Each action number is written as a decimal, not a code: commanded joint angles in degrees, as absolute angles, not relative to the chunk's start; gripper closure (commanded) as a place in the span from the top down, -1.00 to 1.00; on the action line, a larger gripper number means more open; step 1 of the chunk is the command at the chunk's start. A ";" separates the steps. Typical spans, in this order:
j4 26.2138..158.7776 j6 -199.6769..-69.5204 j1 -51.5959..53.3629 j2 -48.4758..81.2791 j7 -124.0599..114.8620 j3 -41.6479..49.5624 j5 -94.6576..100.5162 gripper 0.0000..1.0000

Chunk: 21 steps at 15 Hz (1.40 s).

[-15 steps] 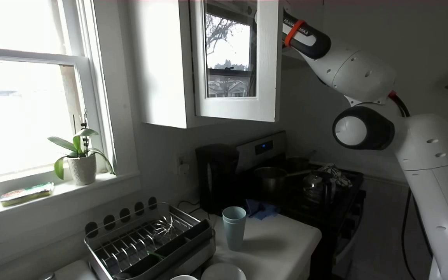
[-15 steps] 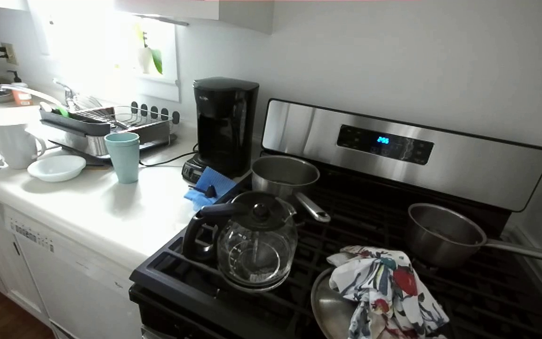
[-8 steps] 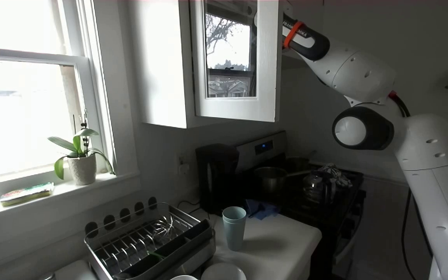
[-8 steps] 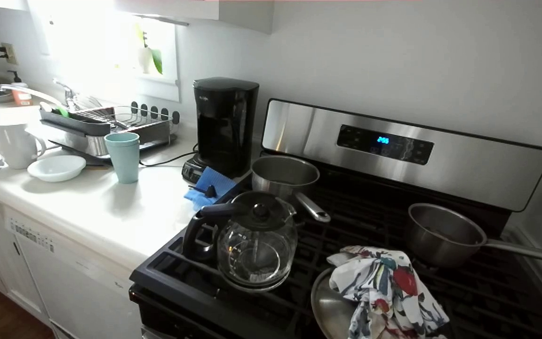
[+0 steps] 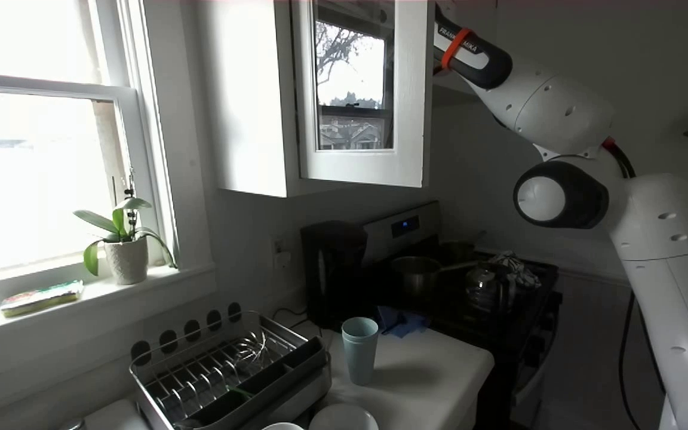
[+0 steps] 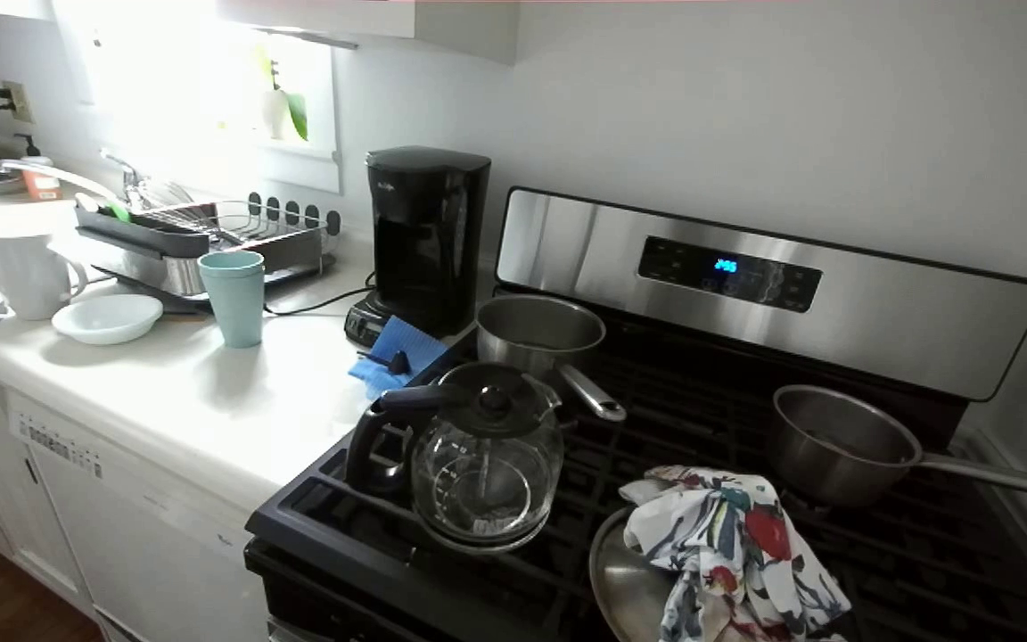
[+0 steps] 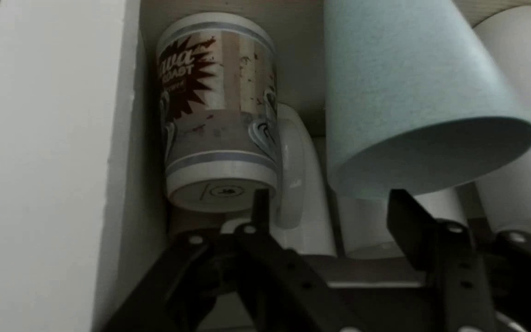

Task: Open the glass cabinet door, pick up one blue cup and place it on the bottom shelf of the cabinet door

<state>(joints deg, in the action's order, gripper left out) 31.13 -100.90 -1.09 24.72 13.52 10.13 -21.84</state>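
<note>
The glass cabinet door [image 5: 408, 119] stands swung open in an exterior view, with my arm reaching behind it; that view hides my hand. In the wrist view the pale blue cup [image 7: 408, 78] sits inside the cabinet among mugs. My gripper [image 7: 327, 198] is there too, its fingers spread apart with nothing held between them. One of the fingertips [image 7: 401, 203] overlaps the cup's near edge in the picture; whether it touches I cannot tell. The surface [image 7: 302, 27] behind the cup is dim, and I cannot tell whether it is the bottom shelf.
Beside the blue cup are a patterned mug [image 7: 219, 92] and white mugs [image 7: 523, 115]. A white cabinet edge [image 7: 49, 138] runs close by the gripper. Below, a taller blue cup [image 5: 360, 352] and a dish rack [image 5: 314, 382] share the counter. A glass carafe [image 6: 487, 473] is on the stove.
In an exterior view my arm dips very slightly, then shifts a little up and to the right, away from the cabinet. Door and countertop things have stayed put.
</note>
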 commanded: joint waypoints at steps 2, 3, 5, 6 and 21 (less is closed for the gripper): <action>32.77 -96.14 -2.41 21.14 14.69 9.89 -22.97 0.99; 32.97 -95.01 -2.50 20.56 14.71 10.02 -22.75 1.00; 33.29 -92.21 -2.87 19.18 14.74 9.97 -23.04 1.00; 33.47 -90.79 -2.90 18.42 14.90 10.11 -22.71 1.00; 41.52 -82.02 -8.74 5.29 20.42 10.22 -32.40 1.00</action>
